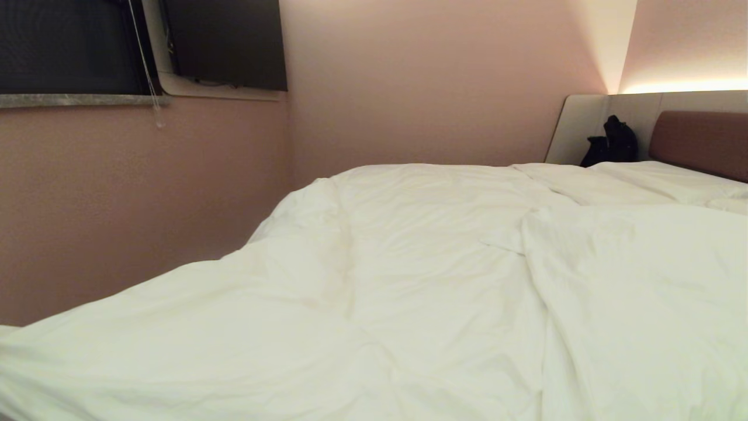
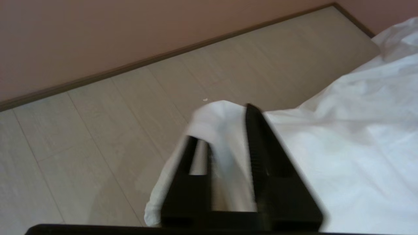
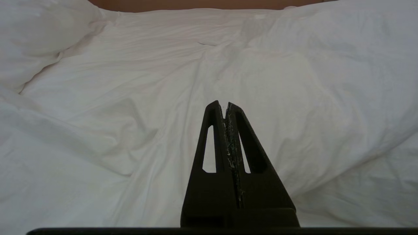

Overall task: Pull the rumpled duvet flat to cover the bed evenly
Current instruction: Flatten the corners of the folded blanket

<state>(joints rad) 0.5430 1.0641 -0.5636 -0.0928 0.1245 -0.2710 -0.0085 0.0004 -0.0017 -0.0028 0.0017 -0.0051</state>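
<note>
Evidently my left tool (image 2: pixel 225 143) stands apart around a duvet (image 1: pixel 409 280) corner beyond the bed's edge (spreading it); right tool (image 3: pixel 225 107) pressed together above the duvet.

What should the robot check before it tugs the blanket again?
1. Blanket between the left gripper fingers: ok, a fold of the duvet sits between them.
2. Grip tight enough to pull: cannot tell, the fingers stand a little apart.
3. Right gripper out of the way: ok, shut, holding nothing, above the duvet.
4. Duvet flat: not ok, creases and a fold show in the head view.
5. Floor beside the bed free for the edge to hang: ok where visible.
</note>
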